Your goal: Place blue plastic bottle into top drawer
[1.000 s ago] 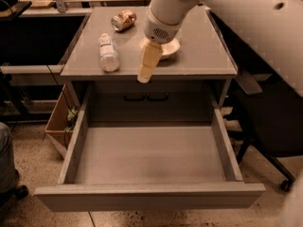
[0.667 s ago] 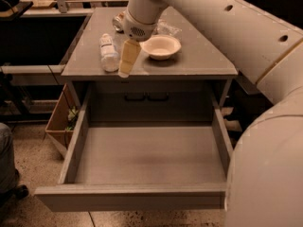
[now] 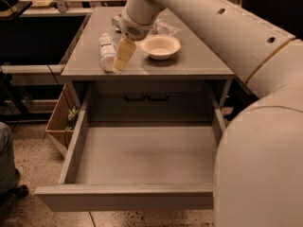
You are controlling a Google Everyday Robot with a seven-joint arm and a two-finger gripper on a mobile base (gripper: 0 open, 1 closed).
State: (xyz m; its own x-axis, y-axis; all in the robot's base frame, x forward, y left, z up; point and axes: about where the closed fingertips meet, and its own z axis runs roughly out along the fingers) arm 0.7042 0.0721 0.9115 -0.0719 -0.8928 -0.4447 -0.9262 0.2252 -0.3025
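The blue plastic bottle (image 3: 107, 51) lies on its side on the cabinet top, at the left, with its pale label facing up. My gripper (image 3: 121, 58) hangs just to the right of the bottle, close above the cabinet top, pointing down and to the left. It holds nothing that I can see. The top drawer (image 3: 147, 150) is pulled wide open below the cabinet top. Its grey floor is bare.
A white bowl (image 3: 161, 45) stands on the cabinet top right of the gripper. A smaller clear bottle (image 3: 166, 28) lies behind the bowl. A brownish can (image 3: 116, 21) is partly hidden behind the arm. A wooden crate (image 3: 60, 122) stands on the floor left of the cabinet.
The gripper has moved left, from over the bowl's edge to right beside the blue plastic bottle. The bottle, bowl and drawer have not moved.
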